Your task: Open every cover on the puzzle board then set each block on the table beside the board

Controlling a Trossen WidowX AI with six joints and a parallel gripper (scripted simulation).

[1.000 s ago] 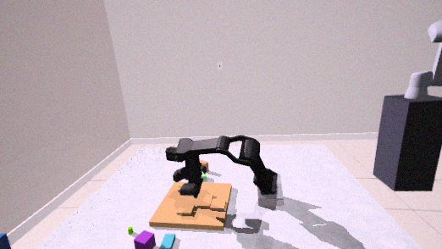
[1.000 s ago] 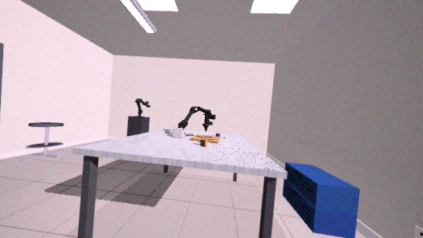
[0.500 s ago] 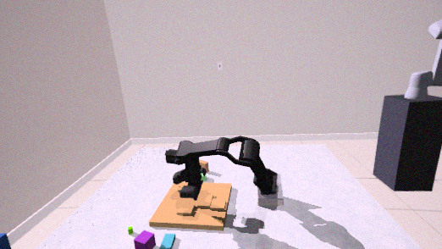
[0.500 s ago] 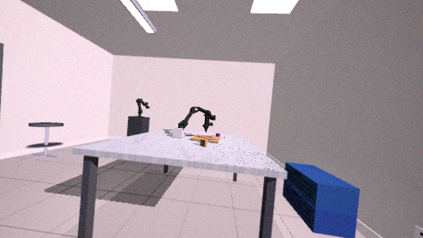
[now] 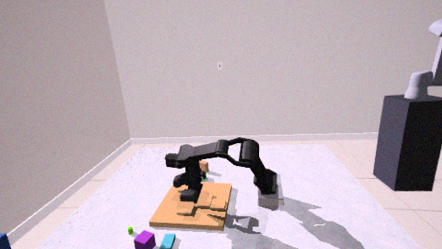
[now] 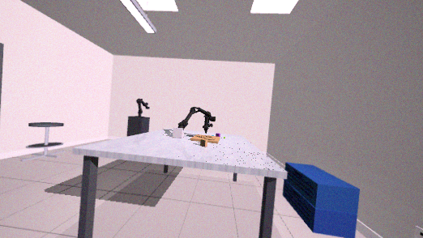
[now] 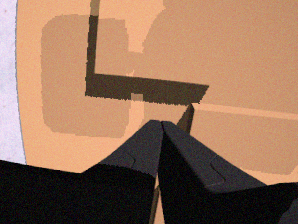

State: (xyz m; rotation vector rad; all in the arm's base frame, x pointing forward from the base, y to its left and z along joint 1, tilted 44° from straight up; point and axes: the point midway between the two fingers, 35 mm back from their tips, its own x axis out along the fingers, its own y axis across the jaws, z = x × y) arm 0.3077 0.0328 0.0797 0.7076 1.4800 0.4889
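Pincer (image 5: 189,199) (image 6: 206,132) (image 7: 158,131) clenched, tips together, nothing btwn them. It points down over the puzzle board (image 5: 165,218) (image 6: 215,140); can't tell if the tips touch the wood. In wrist view, an L-shaped dark recess sits at 11 to 12 o'clock of the tips, w/ a narrow dark gap just at 1 o'clock. Cover positions hard to read, partly hidden by the arm (image 5: 250,152) (image 6: 194,109).

Board lies flat on the pale, marbled tabletop (image 5: 322,169) (image 6: 162,151). Top view, clock centred on the board: purple block (image 5: 145,240) (image 6: 218,135) at approx 7 o'clock, off the board; flat light-blue piece (image 5: 168,241) just beside it, at 6 to 7; tiny lime cube (image 5: 130,230) (image 6: 224,138) at 8; orange-tan block (image 5: 204,165) (image 6: 203,142) near 12, beyond the far edge, w/ a bit of green (image 5: 204,178) partly hidden by the arm. Arm's foot at 2 to 3 o'clock, near a pale box (image 6: 178,133).

Room, ext. view, clock centred on the tabletop: blue cabinet (image 6: 336,198) at 4 o'clock, round two-tier stand (image 6: 46,135) at 9, dark pedestal (image 6: 138,126) w/ a second arm (image 6: 140,106) at 11. Walls pale pink & grey, floor tiled, lit panels (image 6: 275,6) overhead from 11 to 1.
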